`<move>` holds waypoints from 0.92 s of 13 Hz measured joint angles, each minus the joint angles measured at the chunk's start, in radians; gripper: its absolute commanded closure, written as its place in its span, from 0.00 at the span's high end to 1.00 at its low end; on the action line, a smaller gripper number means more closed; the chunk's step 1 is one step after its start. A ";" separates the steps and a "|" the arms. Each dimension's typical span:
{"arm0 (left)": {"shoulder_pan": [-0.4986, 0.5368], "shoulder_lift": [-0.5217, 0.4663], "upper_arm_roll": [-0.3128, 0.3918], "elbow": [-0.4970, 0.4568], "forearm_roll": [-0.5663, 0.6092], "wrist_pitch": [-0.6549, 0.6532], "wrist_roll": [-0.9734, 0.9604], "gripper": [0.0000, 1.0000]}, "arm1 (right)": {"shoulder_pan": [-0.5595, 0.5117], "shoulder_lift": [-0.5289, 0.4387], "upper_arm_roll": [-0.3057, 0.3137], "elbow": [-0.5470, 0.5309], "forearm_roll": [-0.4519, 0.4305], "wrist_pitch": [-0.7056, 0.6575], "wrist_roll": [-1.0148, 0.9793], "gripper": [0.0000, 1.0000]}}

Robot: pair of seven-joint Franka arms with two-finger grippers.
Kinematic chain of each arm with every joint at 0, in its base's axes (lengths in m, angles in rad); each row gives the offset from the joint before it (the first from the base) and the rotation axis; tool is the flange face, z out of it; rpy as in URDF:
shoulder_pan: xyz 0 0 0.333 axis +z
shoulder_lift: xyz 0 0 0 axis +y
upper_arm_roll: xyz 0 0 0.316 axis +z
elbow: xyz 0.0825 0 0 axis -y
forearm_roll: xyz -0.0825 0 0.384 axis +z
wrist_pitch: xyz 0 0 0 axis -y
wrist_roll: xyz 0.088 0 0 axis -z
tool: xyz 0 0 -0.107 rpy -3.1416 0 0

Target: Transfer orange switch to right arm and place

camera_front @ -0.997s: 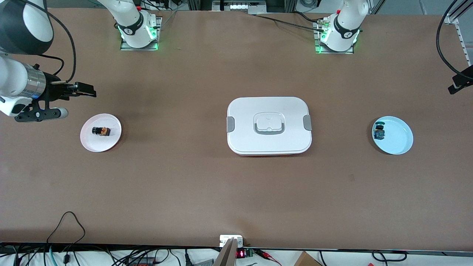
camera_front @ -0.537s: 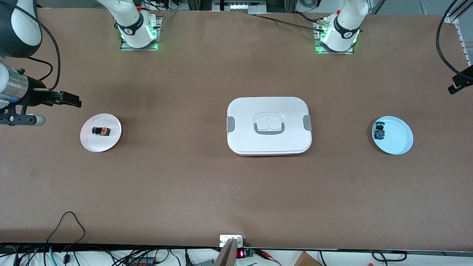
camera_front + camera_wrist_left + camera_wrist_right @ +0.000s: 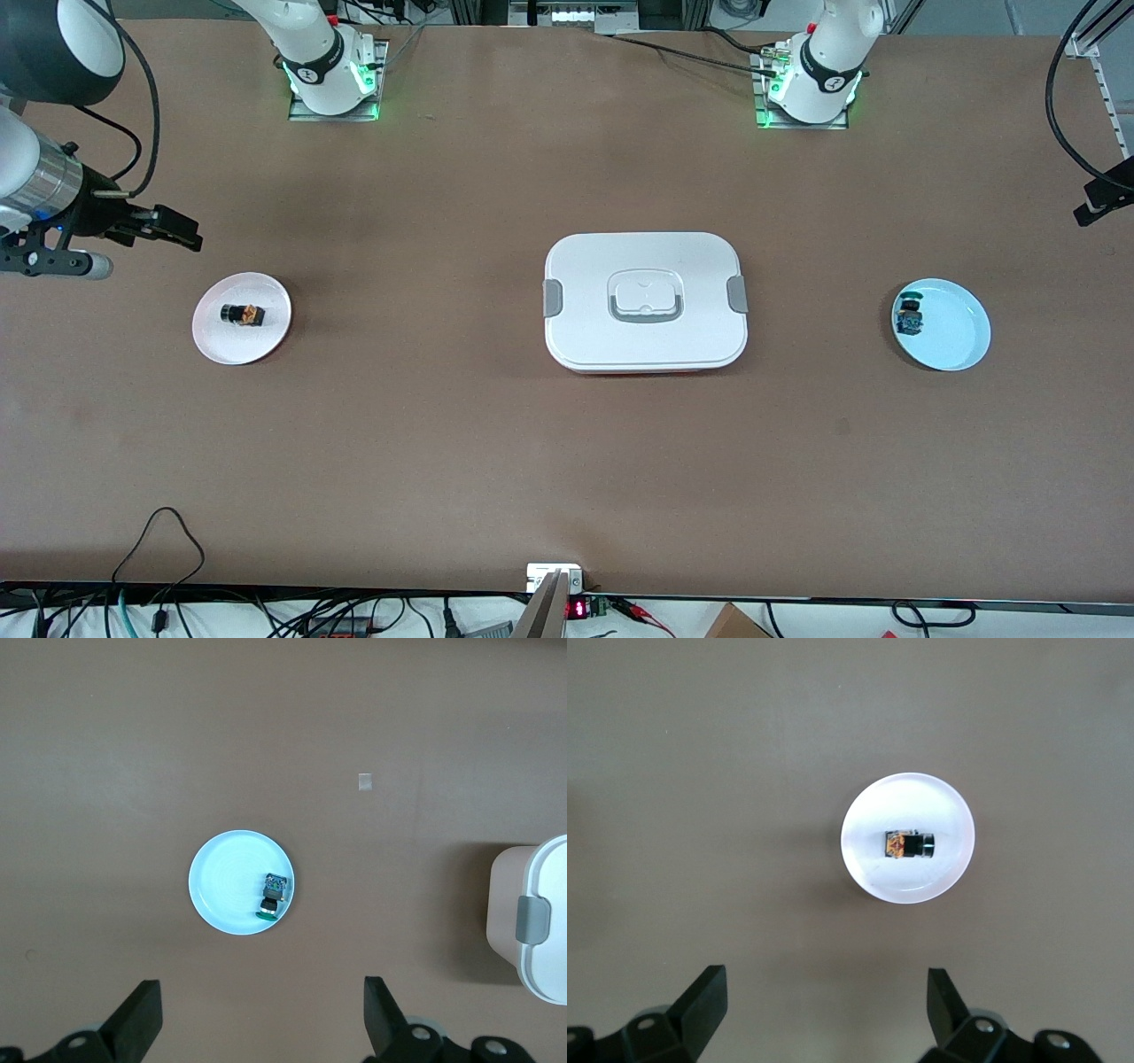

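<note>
Both jaws are standing wide and empty: my right gripper (image 3: 173, 232) is hovering over bare brown tabletop (image 3: 443, 425) toward the right arm's end, my left gripper (image 3: 261, 1014) is hanging high over the pale blue round plate (image 3: 217, 895) carrying the small blue-and-green switch (image 3: 273, 895). I am seeing the tiny black-and-orange switch (image 3: 242, 314) lying on its side in the small white round plate (image 3: 221, 346). Judging ahead, I am risking a mix-up between the two similar switches, or nudging the little cylinder so it rolls off the shallow rim.

Orange-and-black switch (image 3: 242, 314), pink plate (image 3: 217, 347), light-blue plate (image 3: 952, 341), brown table (image 3: 443, 425)
</note>
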 measured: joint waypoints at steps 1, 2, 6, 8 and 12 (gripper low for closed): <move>0.000 0.000 0.000 0.000 0.000 0.000 0.000 1.00 | 0.001 -0.003 0.005 0.001 -0.005 0.000 0.000 1.00; 0.000 0.000 0.000 0.000 0.000 0.000 0.000 1.00 | 0.005 -0.002 0.010 0.004 -0.008 0.000 0.000 1.00; 0.000 0.000 0.000 0.000 0.000 0.000 0.000 1.00 | 0.013 -0.002 0.014 0.025 -0.011 -0.015 0.000 1.00; 0.000 0.000 0.000 0.000 0.000 0.000 0.000 1.00 | 0.011 -0.001 0.011 0.070 -0.016 -0.052 -0.012 1.00; 0.001 0.000 0.000 0.000 0.000 -0.001 0.000 1.00 | 0.003 -0.001 -0.004 0.119 -0.016 -0.090 -0.062 1.00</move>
